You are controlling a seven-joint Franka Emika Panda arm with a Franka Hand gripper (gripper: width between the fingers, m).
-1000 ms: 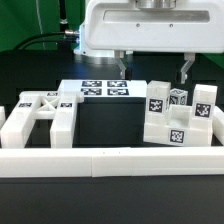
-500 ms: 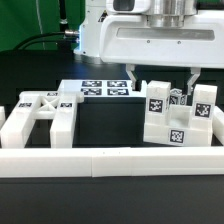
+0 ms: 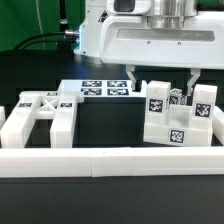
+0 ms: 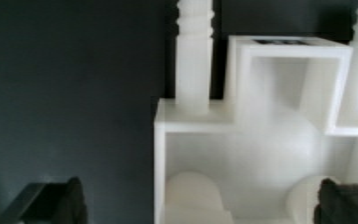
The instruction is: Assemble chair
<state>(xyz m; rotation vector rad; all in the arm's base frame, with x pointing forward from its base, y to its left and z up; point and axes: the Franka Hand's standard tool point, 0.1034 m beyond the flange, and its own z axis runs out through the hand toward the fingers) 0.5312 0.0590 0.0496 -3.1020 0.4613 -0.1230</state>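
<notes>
Your Panda's gripper (image 3: 163, 78) hung over the part-built chair (image 3: 178, 118) at the exterior view's right. Its two dark fingers (image 3: 133, 73) were spread wide, one on either side of the cluster's left post in that view, and gripped nothing; whether either pad touched the plastic could not be told. The chair stood on the black table (image 3: 105, 128), just behind the long low white rail (image 3: 110, 160) that ran across the front. Its square posts (image 3: 205, 100) pointed straight up, their long axes vertical, and its chunky slabs faced their black-and-white tags toward the exterior camera. One tagged post rose just beside the finger at that view's right. In the wrist view the gripper (image 4: 197, 205) looked down on the chair (image 4: 247, 140), which lay partly between the blurred fingertips (image 4: 55, 203), with a ribbed peg (image 4: 192, 45) running back toward the arm's base. At the exterior view's left, well apart from the chair, a loose frame part (image 3: 40, 115) lay low against the rail. The marker board (image 3: 100, 88) lay flat farther back between the two, near the finger at that view's left.
</notes>
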